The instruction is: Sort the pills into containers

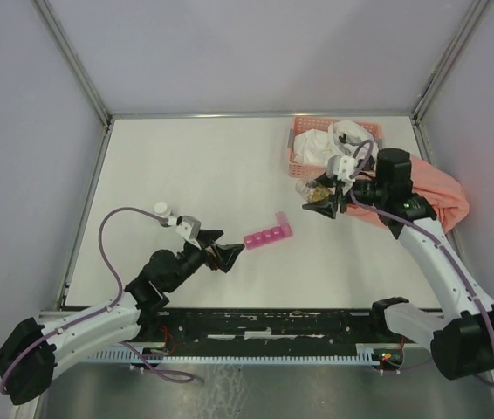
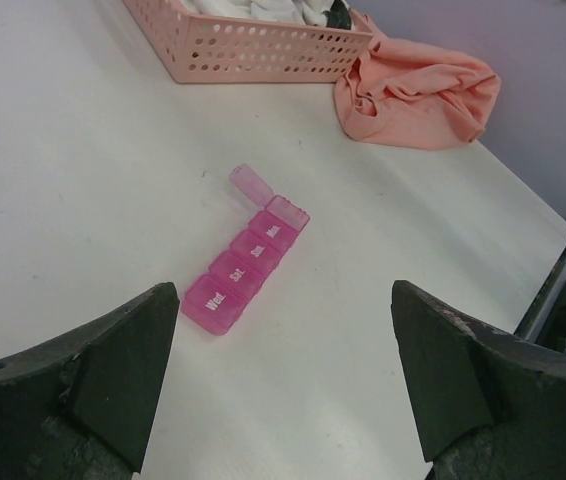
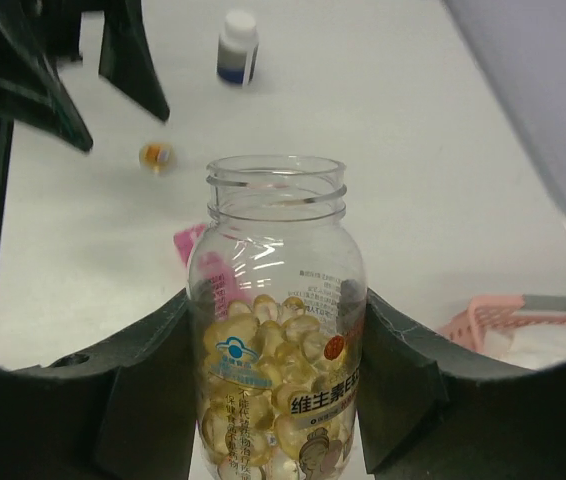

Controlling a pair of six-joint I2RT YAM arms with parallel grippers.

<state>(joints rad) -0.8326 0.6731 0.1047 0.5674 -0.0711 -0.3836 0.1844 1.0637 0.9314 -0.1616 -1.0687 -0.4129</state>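
Right end effector [image 3: 277, 320] grips an uncapped bottle [image 3: 276, 250].

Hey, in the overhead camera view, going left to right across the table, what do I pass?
From the left: small white bottle → left hand → pink pill organizer → right hand holding the capsule bottle → orange cloth.

Soft, even light washes the matte white tabletop [image 1: 186, 175], leaving only faint shadows. Bright glare streaks the clear plastic bottle of yellow capsules [image 3: 276, 330], and the small white dark-banded bottle [image 3: 237, 45] beyond it looks slightly blurred.
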